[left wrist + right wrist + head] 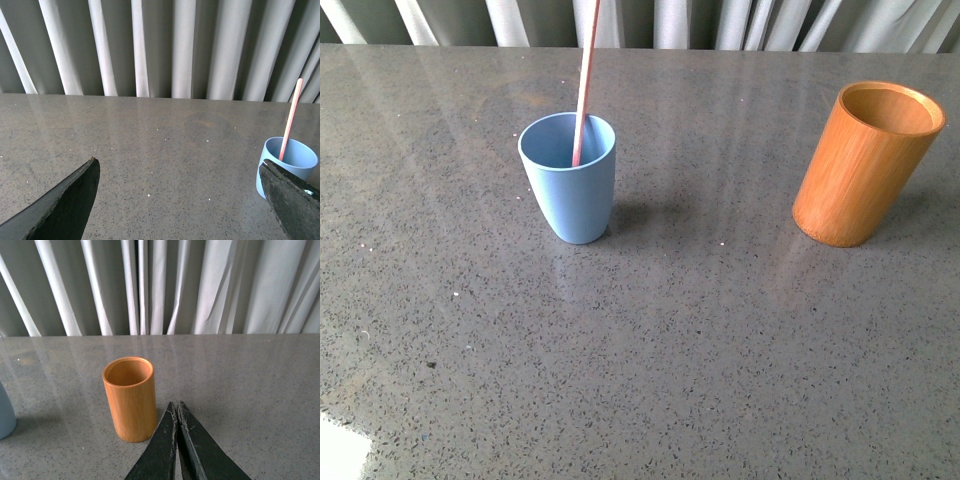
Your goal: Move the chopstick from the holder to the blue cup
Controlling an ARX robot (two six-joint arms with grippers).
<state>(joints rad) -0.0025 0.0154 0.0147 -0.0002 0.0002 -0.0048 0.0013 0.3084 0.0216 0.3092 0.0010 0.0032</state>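
Observation:
A pinkish-red chopstick [586,80] stands in the light blue cup [570,185] on the grey table, leaning against the rim and running out of the top of the front view. The orange-brown holder [864,165] stands at the right, and its inside looks empty. Neither arm shows in the front view. In the left wrist view my left gripper [180,167] is open, with the blue cup [292,160] and chopstick [290,120] just beyond one finger. My right gripper [176,404] is shut on nothing, its tips close beside the holder [130,397].
The grey speckled table [650,340] stretches wide around both cups. Pale curtains [670,20] hang behind its far edge. A bright white patch [340,450] lies at the near left corner.

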